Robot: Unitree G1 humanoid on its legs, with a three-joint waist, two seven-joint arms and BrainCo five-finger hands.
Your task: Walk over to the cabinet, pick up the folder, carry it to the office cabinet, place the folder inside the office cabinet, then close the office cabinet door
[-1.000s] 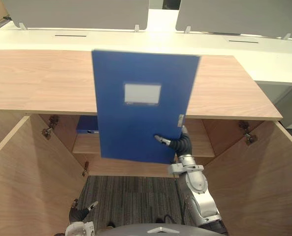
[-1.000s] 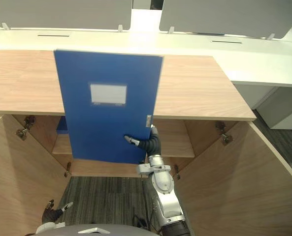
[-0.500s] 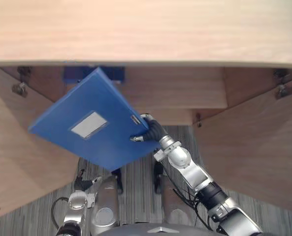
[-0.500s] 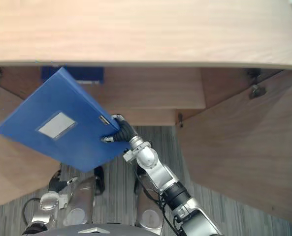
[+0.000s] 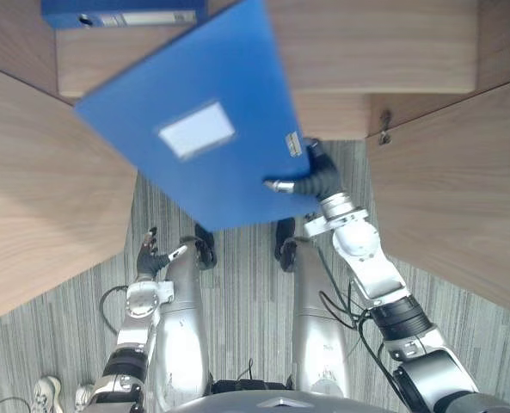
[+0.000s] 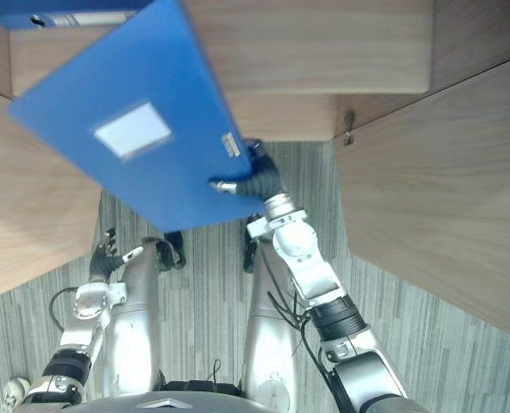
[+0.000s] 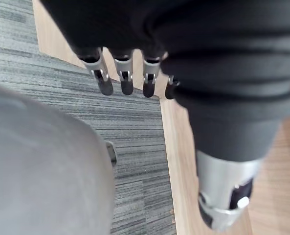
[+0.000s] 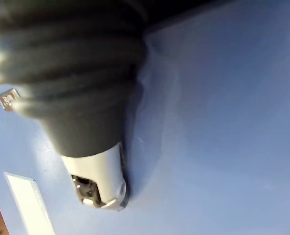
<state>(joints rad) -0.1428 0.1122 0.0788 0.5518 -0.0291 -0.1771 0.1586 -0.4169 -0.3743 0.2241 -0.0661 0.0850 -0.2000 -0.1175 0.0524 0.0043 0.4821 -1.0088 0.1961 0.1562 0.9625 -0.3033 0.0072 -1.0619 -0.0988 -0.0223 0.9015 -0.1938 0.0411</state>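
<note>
Pinching the blue folder (image 5: 194, 129), the right hand (image 5: 317, 178) hangs over striped grey carpet (image 5: 246, 301) (wooden cabinet doors (image 5: 39, 189) alongside).

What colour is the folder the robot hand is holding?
The folder is blue, with a white label; the left eye view shows it best.
</note>
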